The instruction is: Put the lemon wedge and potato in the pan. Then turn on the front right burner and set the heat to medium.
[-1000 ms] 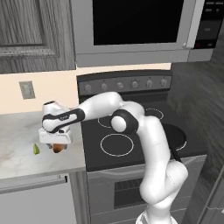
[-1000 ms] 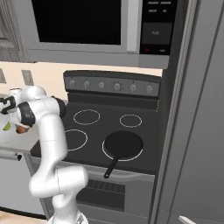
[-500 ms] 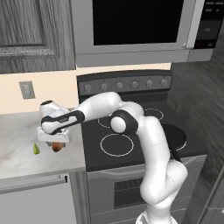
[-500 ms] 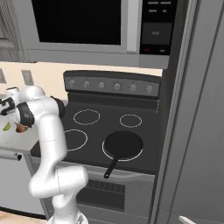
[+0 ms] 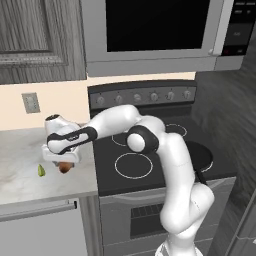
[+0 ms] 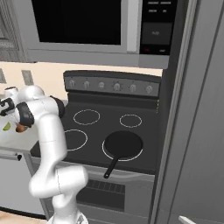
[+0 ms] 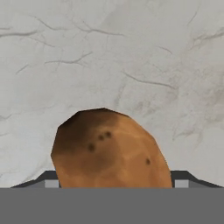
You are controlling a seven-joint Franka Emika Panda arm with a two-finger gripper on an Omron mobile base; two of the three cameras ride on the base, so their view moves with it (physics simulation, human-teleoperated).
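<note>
The potato, orange-brown and speckled, lies on the pale marble counter left of the stove, with my gripper lowered over it. The gripper is closed on the potato, and its fingertips touch it on either side. A tiny yellow-green lemon wedge rests on the counter just left of the potato. The black pan sits on the front right burner, handle toward the stove's front edge. In the right base view, potato and lemon wedge peek out beside my hand.
The stove's knobs line its back panel under a microwave. A wall outlet is above the counter. The tall dark fridge side borders the stove on the right. Other cooktop rings are bare.
The hand has shifted slightly left with the potato and its fingers have drawn in toward it. Lemon wedge and pan have not moved.
</note>
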